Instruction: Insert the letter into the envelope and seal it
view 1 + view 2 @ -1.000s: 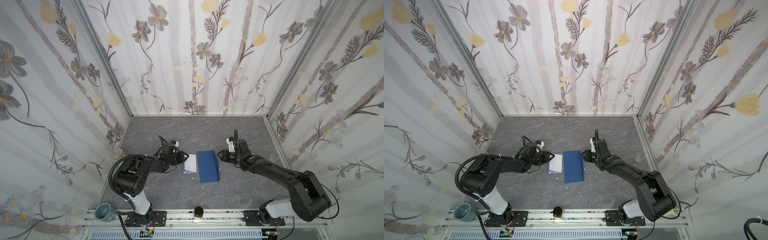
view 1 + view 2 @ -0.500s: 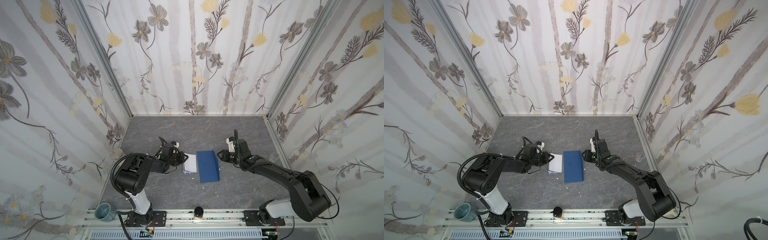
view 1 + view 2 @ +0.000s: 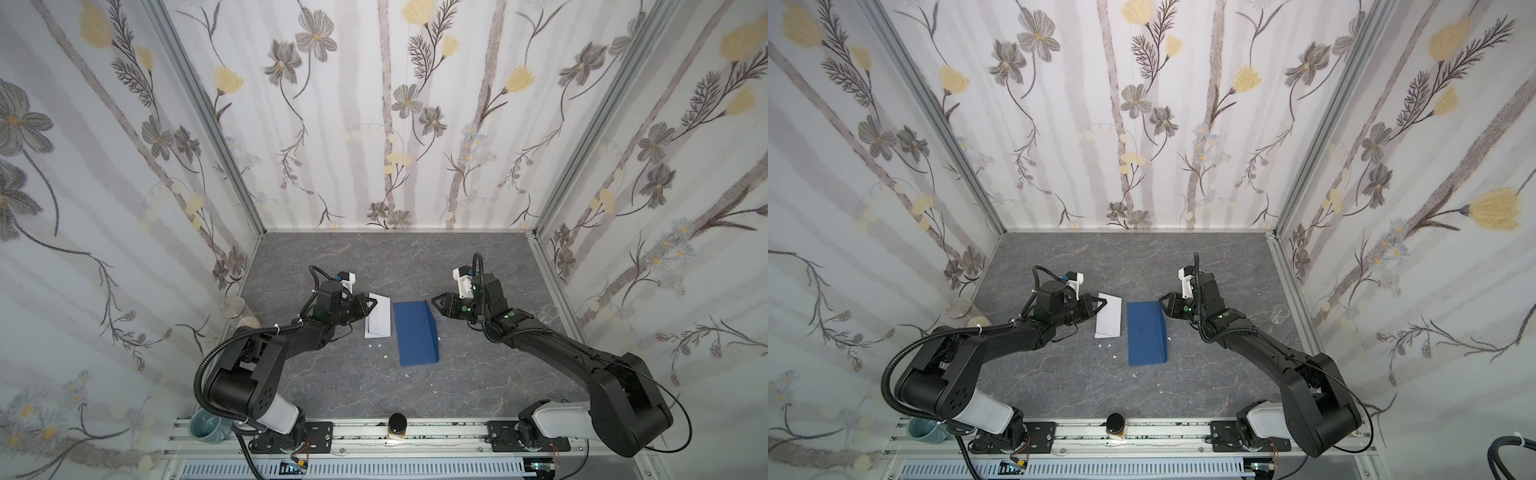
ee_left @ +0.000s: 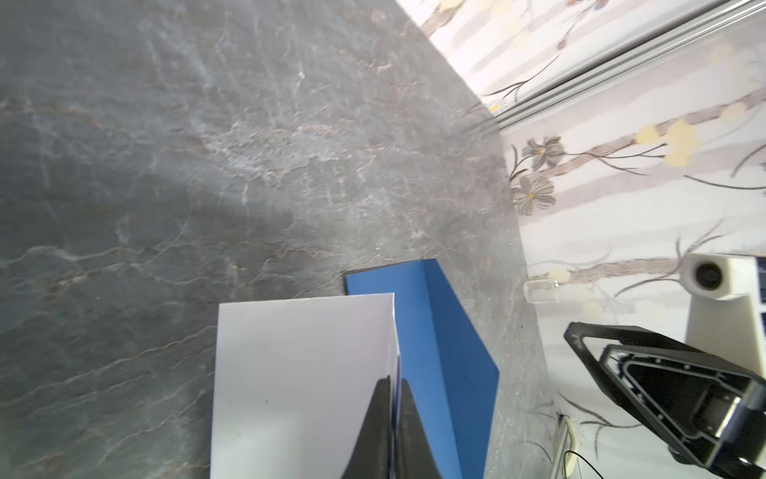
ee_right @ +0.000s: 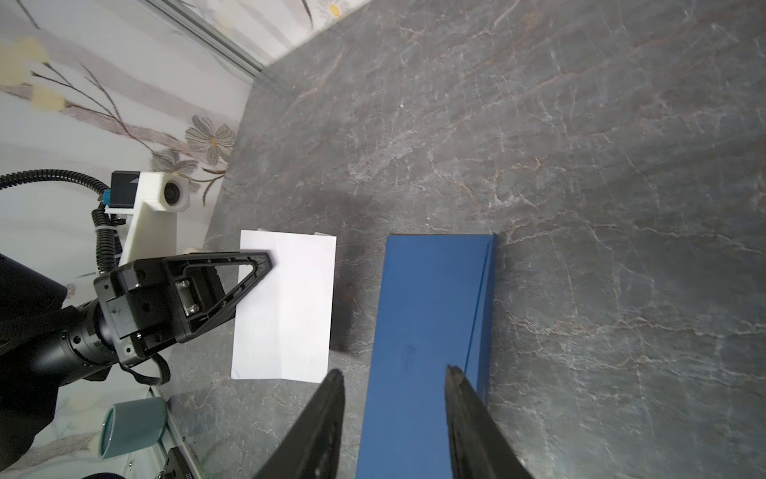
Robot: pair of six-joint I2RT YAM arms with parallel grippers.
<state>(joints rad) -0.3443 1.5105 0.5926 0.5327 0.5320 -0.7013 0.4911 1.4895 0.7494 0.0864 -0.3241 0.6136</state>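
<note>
— White sheet, plain side up, hint of blue at one edge: the letter (image 3: 378, 318). Lies left of the envelope (image 3: 415, 336) in both top views, strip of grey table (image 3: 374, 257) between.
— Grip?
— Left gripper (image 4: 393, 383) clamped tight on the letter's edge. Right gripper (image 5: 396, 371) spread apart, holding nothing, poised at the envelope's end nearest the back wall.
— Envelope itself?
— Dark blue, flat, flap (image 5: 483, 311) standing up along the long side facing the right arm.
— Room?
— Plenty of bare table behind and in front. White scraps (image 3: 378, 344) just beside the letter; clear glass (image 3: 547, 312) far right, teal cup (image 3: 206, 424) and dark-capped jar (image 3: 397, 424) at the front rail, well apart.
</note>
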